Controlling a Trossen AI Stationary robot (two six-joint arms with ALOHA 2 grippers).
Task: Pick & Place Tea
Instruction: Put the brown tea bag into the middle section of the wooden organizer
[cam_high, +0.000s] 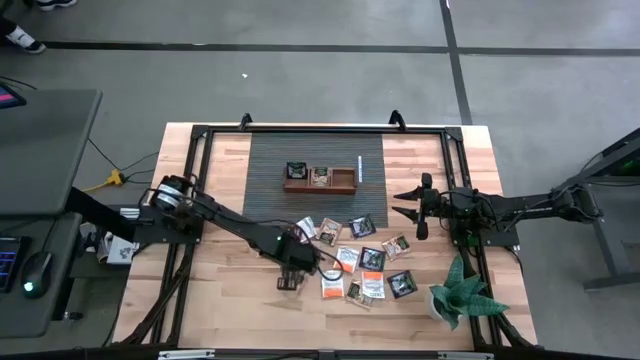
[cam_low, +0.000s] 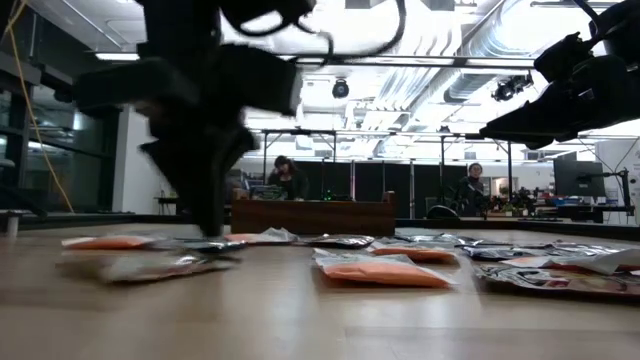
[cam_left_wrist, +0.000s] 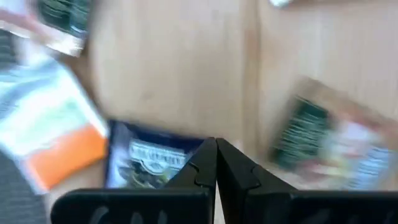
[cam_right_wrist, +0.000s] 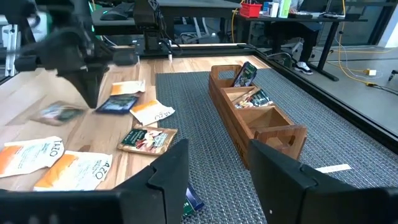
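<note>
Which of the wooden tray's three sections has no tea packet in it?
The end section of the wooden tray, nearest the right pincer. It shows bare wood; the other two each hold a packet.

even overhead room light, bright across the wooden bench (cam_high: 230, 310) seen from above, with soft shadows. in the low view, ceiling lights (cam_low: 520, 30) glare white and the near arm is a dark, blurred silhouette. the left wrist view is heavily motion-blurred; sachets (cam_left_wrist: 56, 137) smear.
</note>
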